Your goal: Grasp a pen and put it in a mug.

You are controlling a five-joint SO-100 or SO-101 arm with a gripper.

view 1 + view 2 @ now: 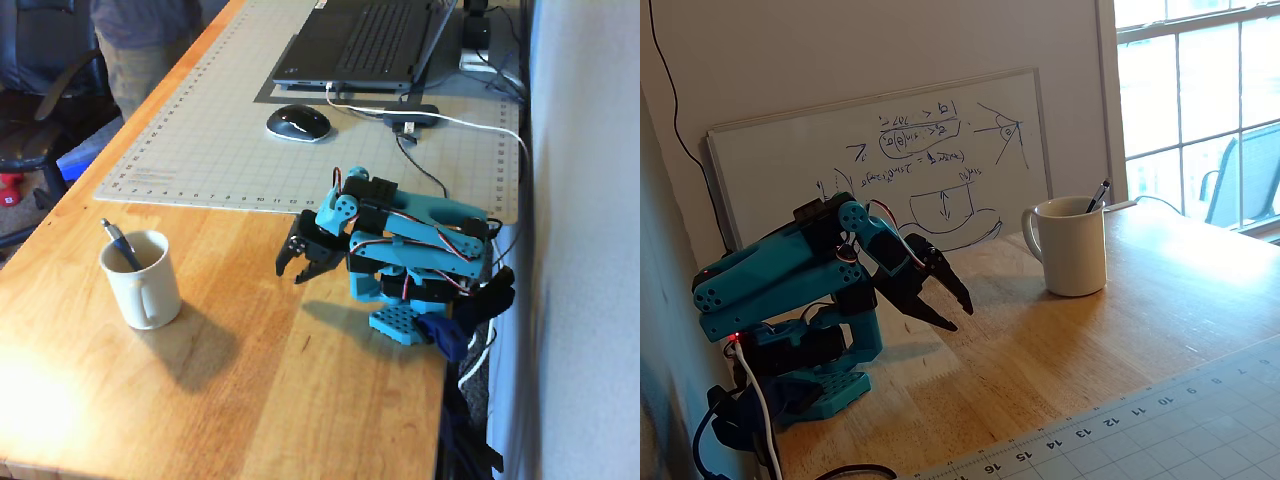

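Pen (117,243) stands inside mug (143,282); gripper (293,270), fingers apart and empty, folded near base: task judged complete

The mug (140,279) stands on the worktop (250,400) with the pen (119,244) leaning inside it, its end sticking up above the rim. Well apart to its right in this fixed view, the tool (289,270) hangs folded close to the arm's base, tips pointing down. Behind both lies a cutting mat (220,130) carrying a mouse (297,122) and laptop (365,42).
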